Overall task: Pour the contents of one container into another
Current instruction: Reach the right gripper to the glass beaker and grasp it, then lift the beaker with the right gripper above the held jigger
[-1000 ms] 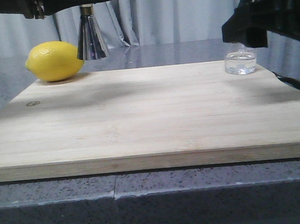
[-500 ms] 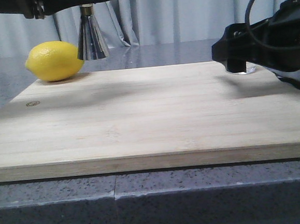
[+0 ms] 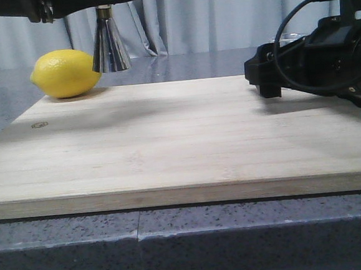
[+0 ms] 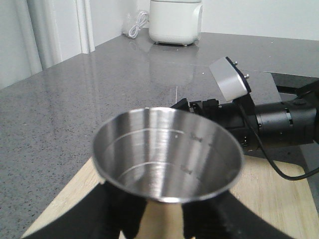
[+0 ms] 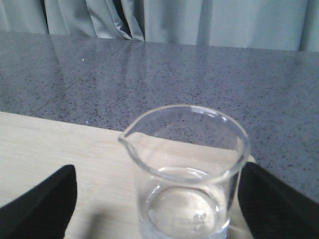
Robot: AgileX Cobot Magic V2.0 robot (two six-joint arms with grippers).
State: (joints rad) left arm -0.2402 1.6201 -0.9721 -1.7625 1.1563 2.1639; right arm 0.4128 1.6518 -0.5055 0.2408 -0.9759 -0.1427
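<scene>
Grey curtains hung behind a speckled grey counter [image 3: 181, 65], and a big pale wooden board [image 3: 181, 141] lay on top of it. At the far left of the board sat a yellow lemon [image 3: 65, 73]. Just beside it hung the shiny steel jigger [image 3: 109, 43] — the left gripper [image 4: 162, 226] was clamped on its narrow middle and held it up off the board, its open cup empty inside. Over at the far right of the board stood the small glass beaker [image 5: 187, 172], with a little clear liquid in the bottom. The right gripper [image 5: 157, 199] was down low around it, its two black fingers [image 5: 42, 204] spread wide, one on each side — neither one touched the glass.
</scene>
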